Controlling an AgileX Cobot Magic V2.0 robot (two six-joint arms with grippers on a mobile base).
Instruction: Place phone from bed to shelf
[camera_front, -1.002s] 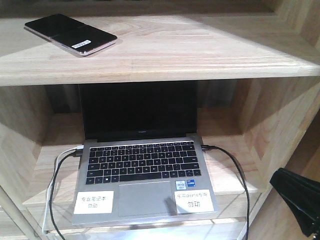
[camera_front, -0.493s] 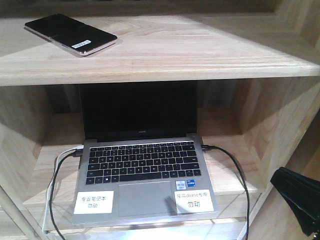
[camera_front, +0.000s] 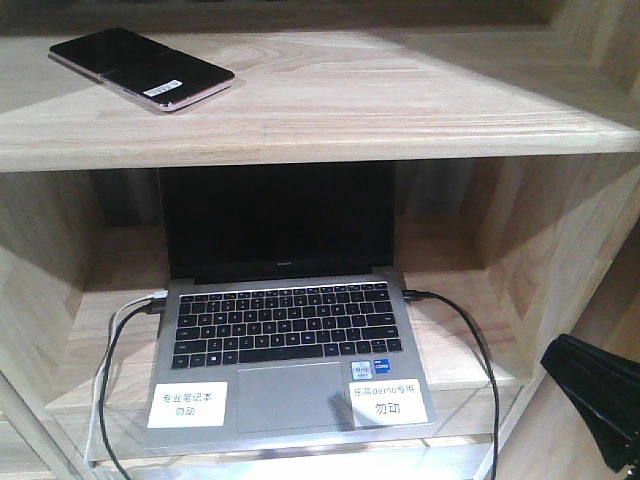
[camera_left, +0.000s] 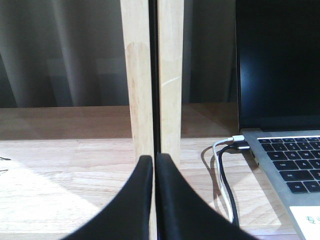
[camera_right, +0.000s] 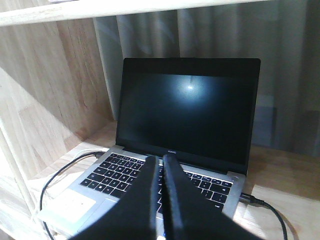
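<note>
The big wooden shelf (camera_front: 420, 100) holds the open grey laptop (camera_front: 285, 350) on its lower board. The black phone (camera_front: 140, 67) lies flat on the top board, far left. My left gripper (camera_left: 154, 165) and right gripper (camera_right: 161, 167) are squeezed closed, holding nothing.

glossy phone (camera_front: 141, 68), pale wood shelf (camera_front: 400, 100)
</note>
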